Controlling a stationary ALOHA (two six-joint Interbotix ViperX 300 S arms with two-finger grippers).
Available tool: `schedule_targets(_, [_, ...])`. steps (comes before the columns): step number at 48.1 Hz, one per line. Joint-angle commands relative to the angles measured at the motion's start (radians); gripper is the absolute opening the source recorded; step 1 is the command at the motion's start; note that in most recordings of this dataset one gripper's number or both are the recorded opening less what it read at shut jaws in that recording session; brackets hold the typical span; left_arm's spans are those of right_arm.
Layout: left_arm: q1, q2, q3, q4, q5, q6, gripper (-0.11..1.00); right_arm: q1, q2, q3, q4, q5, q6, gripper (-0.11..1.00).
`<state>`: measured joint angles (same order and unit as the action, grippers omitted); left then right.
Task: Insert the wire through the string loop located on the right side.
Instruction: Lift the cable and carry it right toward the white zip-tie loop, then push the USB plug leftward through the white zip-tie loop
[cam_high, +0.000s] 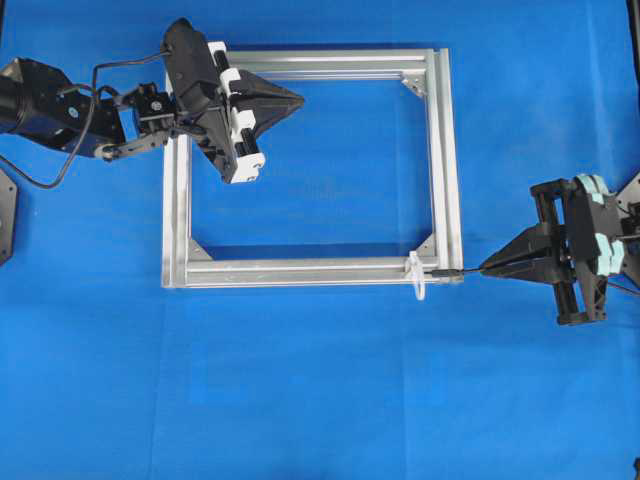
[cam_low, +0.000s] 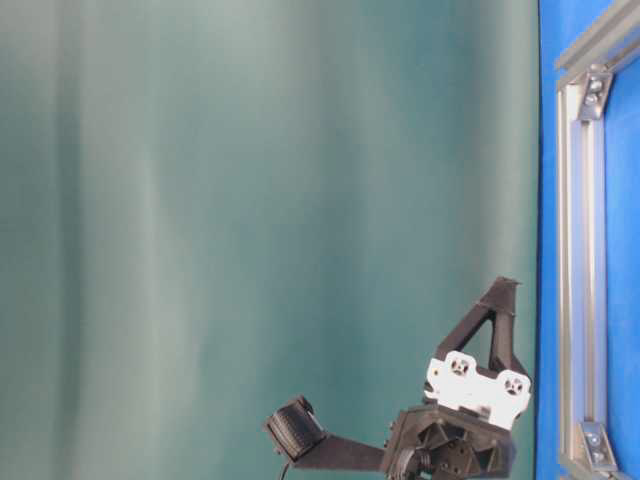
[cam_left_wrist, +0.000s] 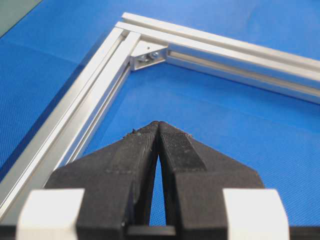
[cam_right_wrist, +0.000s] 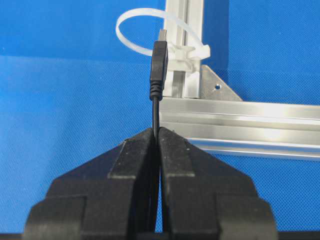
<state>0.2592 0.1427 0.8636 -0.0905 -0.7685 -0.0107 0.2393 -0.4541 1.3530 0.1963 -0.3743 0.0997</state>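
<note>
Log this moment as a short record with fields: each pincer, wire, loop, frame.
left pincer: shut, empty, over the frame's upper left corner
right pincer: shut on the wire
wire: plug tip points at the loop, not yet through
loop: whitish, fixed to the frame bar near its lower right corner
frame: silver, flat on blue cloth

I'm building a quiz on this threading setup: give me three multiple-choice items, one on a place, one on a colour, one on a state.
1. Where on the frame is the string loop fixed?
A. bottom bar, near the right corner
B. top bar, near the left corner
C. middle of the left bar

2. What colour is the wire?
A. red
B. black
C. yellow

3. What is the right gripper doing?
A. standing wide open
B. shut on nothing
C. shut on the wire

Answers: 1 A, the overhead view shows it there; 2 B, the right wrist view shows a black cable and plug; 3 C, its jaws pinch the cable.
</note>
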Motion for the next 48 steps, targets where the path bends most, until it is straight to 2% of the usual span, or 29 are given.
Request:
schedule_targets(1, [-0.003,-0.031,-0.008,0.002,-0.009,0.0,0.0,-0.003,-0.002,-0.008,-0.002,-0.011,0.0,-0.04])
schedule_targets(48, [-0.003,-0.032,-0.008,0.002,-0.009,0.0,0.0,-0.002,-0.002,-0.011,0.0,-0.021,0.0,-0.04])
